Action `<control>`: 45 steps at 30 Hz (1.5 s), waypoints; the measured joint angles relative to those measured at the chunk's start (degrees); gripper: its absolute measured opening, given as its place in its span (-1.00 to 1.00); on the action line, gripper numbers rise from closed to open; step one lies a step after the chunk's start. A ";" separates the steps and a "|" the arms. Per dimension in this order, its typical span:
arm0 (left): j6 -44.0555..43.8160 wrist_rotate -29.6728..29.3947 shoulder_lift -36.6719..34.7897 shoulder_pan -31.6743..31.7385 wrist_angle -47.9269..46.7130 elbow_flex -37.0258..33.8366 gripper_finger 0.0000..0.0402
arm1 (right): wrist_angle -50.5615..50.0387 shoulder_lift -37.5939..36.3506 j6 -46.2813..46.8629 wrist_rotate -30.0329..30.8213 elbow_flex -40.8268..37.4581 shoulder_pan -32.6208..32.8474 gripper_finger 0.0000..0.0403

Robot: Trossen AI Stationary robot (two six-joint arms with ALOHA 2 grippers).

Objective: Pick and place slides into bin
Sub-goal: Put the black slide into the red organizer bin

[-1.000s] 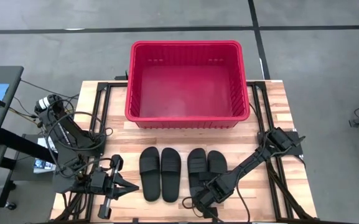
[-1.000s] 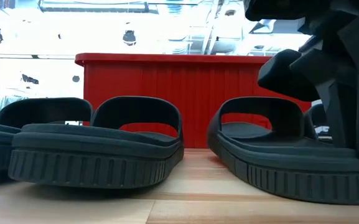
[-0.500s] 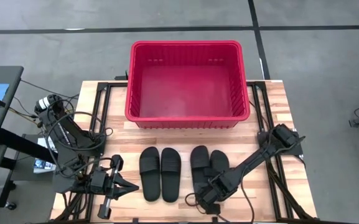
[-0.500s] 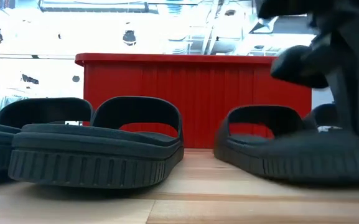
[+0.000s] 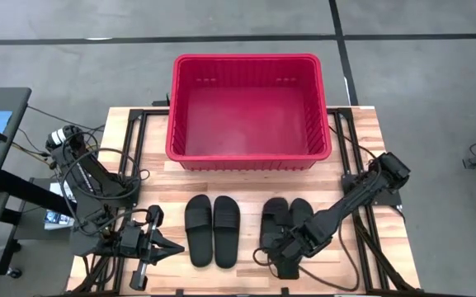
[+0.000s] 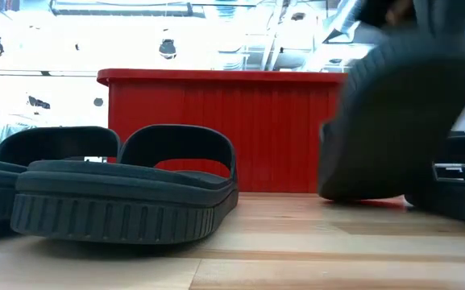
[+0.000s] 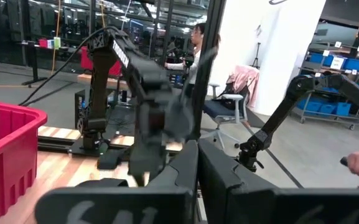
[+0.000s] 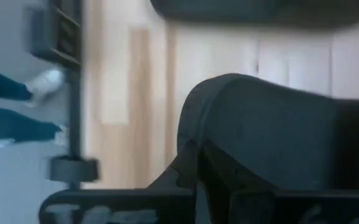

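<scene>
Right tool (image 5: 285,262) clamped shut on heel end of one slide (image 5: 276,231), near front edge of table (image 5: 361,140). In low view held slide (image 6: 393,121) tipped up steeply, sole facing camera, front end touching or just off the wood, cannot tell which. In right wrist view heel end of that slide (image 8: 272,130) directly ahead of fingers (image 8: 185,180). Second slide (image 5: 300,216) just beside held one, on outer side, overlapping it at the heel. Other pair of slides (image 5: 213,231) flat on table, side by side, toward left arm from right tool, apart from it. Bin (image 5: 249,153) beyond both pairs at far side of table, upright, nothing visible inside. Left tool (image 5: 165,247) shut on nothing, high at front left of table, pointing toward nearer pair. Person (image 7: 198,56) in room behind, seen in left wrist view.
</scene>
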 joint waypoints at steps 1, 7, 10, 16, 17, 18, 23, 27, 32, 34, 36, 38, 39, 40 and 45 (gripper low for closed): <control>0.00 -0.01 0.00 0.00 0.02 0.00 -1.00 | -0.44 -0.14 -0.73 0.58 1.45 0.00 -1.00; -0.04 -0.19 0.00 0.59 0.00 0.00 -1.00 | -2.85 0.37 -5.55 2.89 12.10 0.00 -1.00; -1.36 -0.19 0.00 1.37 -0.29 0.01 -1.00 | -3.89 0.37 -6.94 4.35 16.09 0.00 -1.00; -7.83 -1.90 0.02 4.63 -7.15 0.04 -1.00 | -7.51 0.35 -9.87 7.81 23.26 1.75 -1.00; -9.47 -2.48 0.02 5.32 -8.59 0.04 -1.00 | -7.83 0.35 -10.12 8.60 23.86 2.15 -1.00; -10.79 -3.02 0.02 6.14 -9.78 0.04 -1.00 | -7.90 0.35 -10.17 9.31 24.33 2.54 -1.00; -13.27 -2.38 0.02 9.98 -11.63 0.04 -1.00 | -9.64 0.35 -10.12 13.28 25.57 4.61 -1.00; -13.33 1.80 0.02 13.28 -11.75 0.04 -0.91 | -10.89 0.35 -10.10 14.96 25.59 5.80 -1.00; -13.42 5.83 0.02 17.37 -12.97 0.04 -0.69 | -13.35 0.35 -10.07 17.26 25.64 6.11 -1.00; -13.43 7.00 0.02 18.75 -12.91 0.04 -0.59 | -14.89 0.35 -10.08 18.25 25.64 6.00 -1.00; -13.99 9.10 0.02 20.23 -12.86 0.04 -0.50 | -16.36 0.35 -10.08 19.30 25.64 5.88 -1.00; -15.53 11.59 0.01 21.56 -12.86 0.04 -0.42 | -17.40 0.35 -10.38 20.37 25.64 5.42 -1.00; -16.31 13.01 0.00 22.15 -12.85 0.04 -0.38 | -17.47 0.35 -10.54 20.79 25.64 5.18 -1.00; -16.80 14.50 0.00 22.73 -12.85 0.04 -0.35 | -17.52 0.35 -10.93 21.09 25.66 5.08 -1.00; -17.85 19.64 0.00 23.82 -12.83 0.04 -0.23 | -17.47 0.35 -13.60 22.03 25.66 4.29 -1.00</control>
